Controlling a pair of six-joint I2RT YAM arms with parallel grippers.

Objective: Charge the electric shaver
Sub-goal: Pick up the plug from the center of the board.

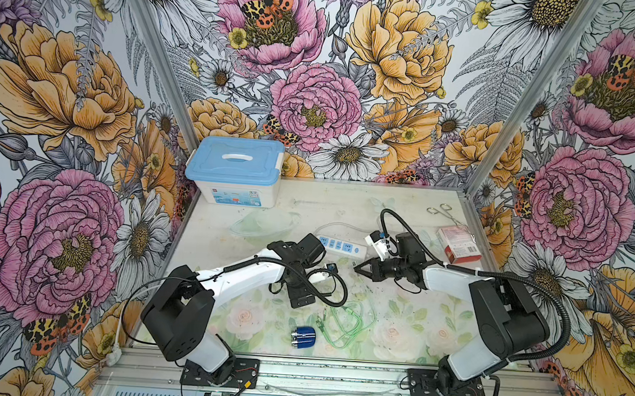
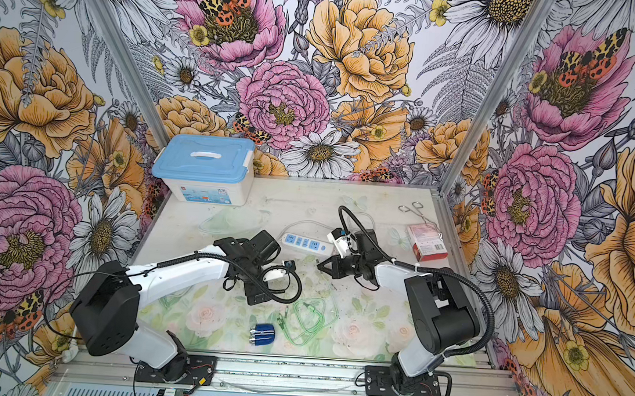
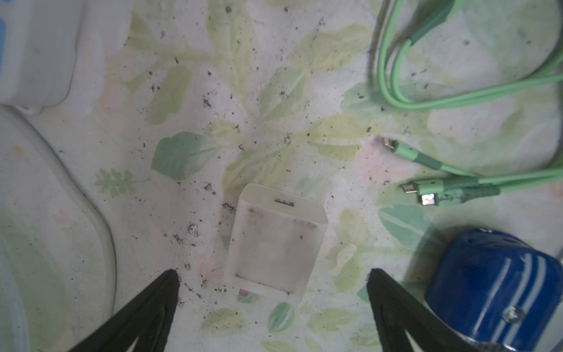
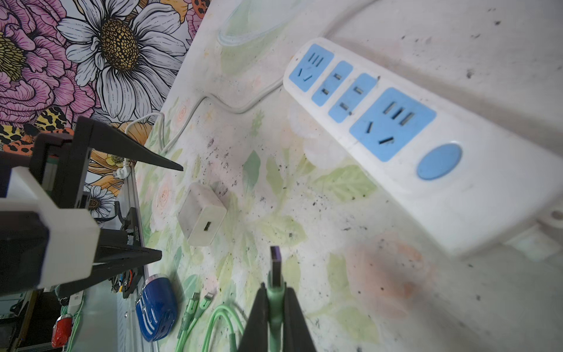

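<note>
1. Dark blue with silver stripes on the shaver.
2. Mint green all along the cable.
3. White on the charger, smudged grey.
4. White power strip, light blue sockets and button.
5. Sky-blue lid on a white box.
6. Pale table, faded green leaves, pink roses, black specks.
7. Pink, orange and white flowers across the walls.

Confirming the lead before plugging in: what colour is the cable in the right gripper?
Light green cable, metal USB plug; clearest in the right wrist view.

bright even light, blurry wrist views
</note>
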